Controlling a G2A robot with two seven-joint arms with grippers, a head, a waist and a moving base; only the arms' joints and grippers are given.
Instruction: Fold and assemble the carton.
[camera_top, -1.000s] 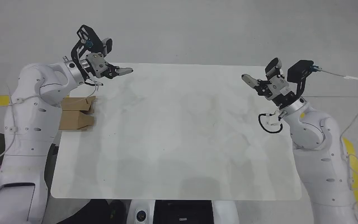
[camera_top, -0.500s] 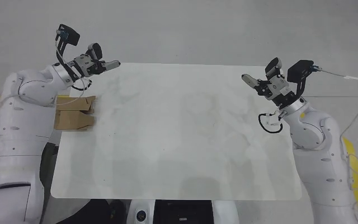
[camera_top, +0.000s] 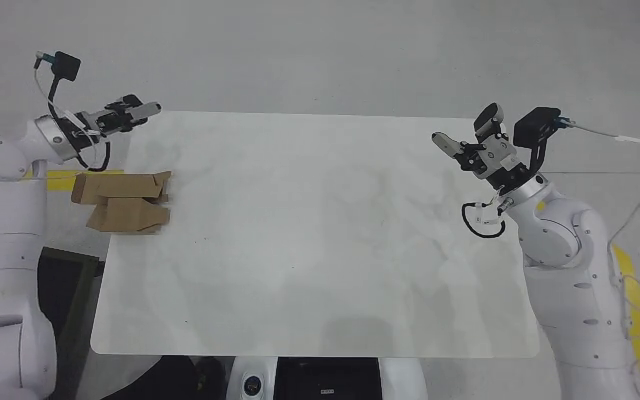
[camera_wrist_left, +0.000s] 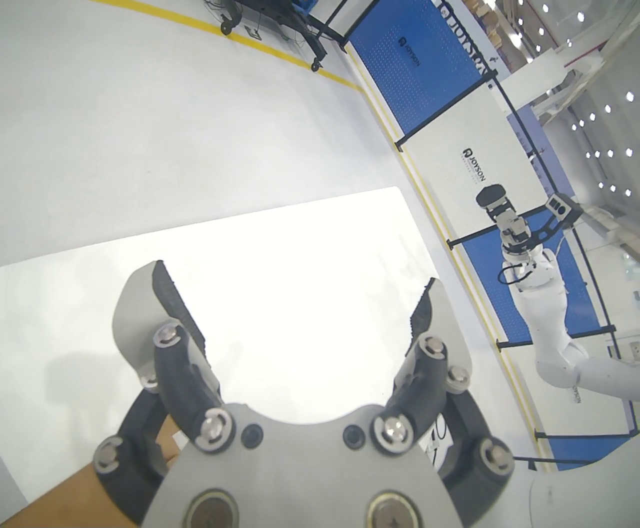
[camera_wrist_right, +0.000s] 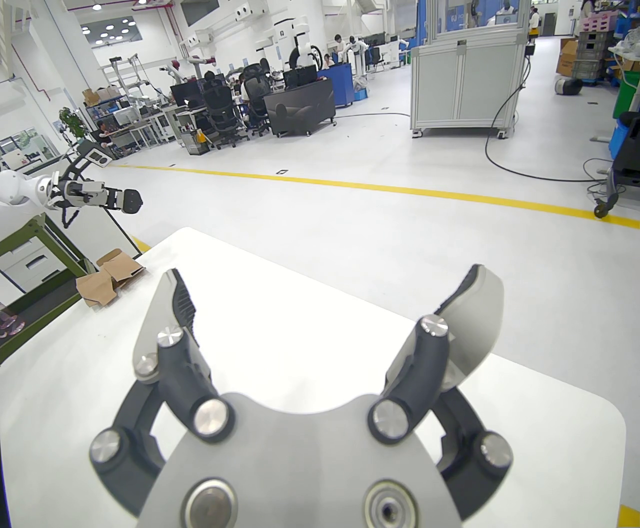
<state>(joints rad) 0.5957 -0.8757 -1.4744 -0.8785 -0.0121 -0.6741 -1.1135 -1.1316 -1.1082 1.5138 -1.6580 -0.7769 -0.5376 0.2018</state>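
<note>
Cardboard carton (camera_top: 120, 200): flat, long axis crossing the left edge of the bench (camera_top: 320, 300), flaps pointing inward.
Bench: white, faintly marbled.
Left claw (camera_wrist_left: 295, 275): wide.
Right claw (camera_wrist_right: 325, 272): wide.
Floor (camera_wrist_right: 350, 230): pale, yellow line (camera_wrist_right: 400, 190).

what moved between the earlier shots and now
The left end effector swung outward, from over the table's far left corner to beyond its edge. It is open and holds nothing. The swing uncovered more of the flattened cartons at the table's left edge. The cartons and the open right end effector stayed put.
</note>
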